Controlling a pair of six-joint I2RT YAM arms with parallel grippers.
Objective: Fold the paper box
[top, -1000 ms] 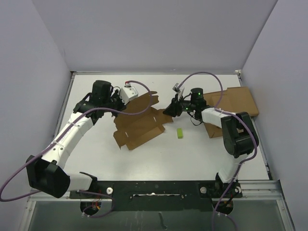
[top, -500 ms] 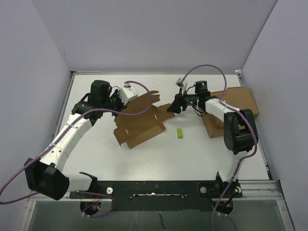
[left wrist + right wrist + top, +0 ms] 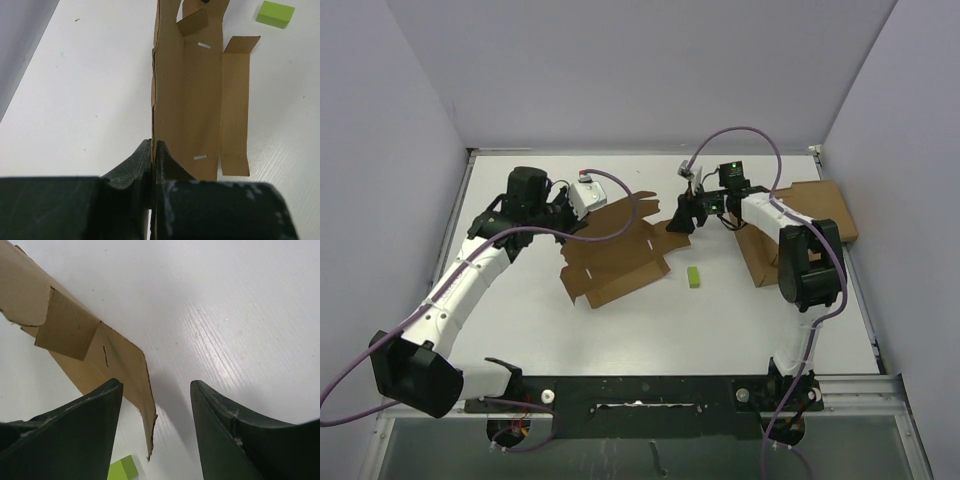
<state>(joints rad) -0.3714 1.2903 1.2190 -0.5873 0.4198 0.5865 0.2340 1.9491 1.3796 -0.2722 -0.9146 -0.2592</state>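
The paper box (image 3: 615,255) is a flat brown die-cut sheet with flaps and slits, lying mid-table and tilted up along its left edge. My left gripper (image 3: 576,222) is shut on that edge; in the left wrist view the sheet (image 3: 192,100) runs away from the pinched gripper (image 3: 154,146). My right gripper (image 3: 678,220) stands open at the sheet's far right corner. In the right wrist view a raised flap (image 3: 125,370) hangs between the spread fingers (image 3: 85,425) of the right gripper (image 3: 156,385), close to the left one and not pinched.
A small green block (image 3: 693,276) lies on the white table just right of the sheet, also seen as the green block (image 3: 275,13) and the green block (image 3: 122,469). A larger flat cardboard slab (image 3: 815,215) lies at the back right under the right arm.
My right gripper has opened, letting go of the sheet's right flap, and drawn back slightly toward the far side. The left gripper keeps its hold; the sheet shifted a little.
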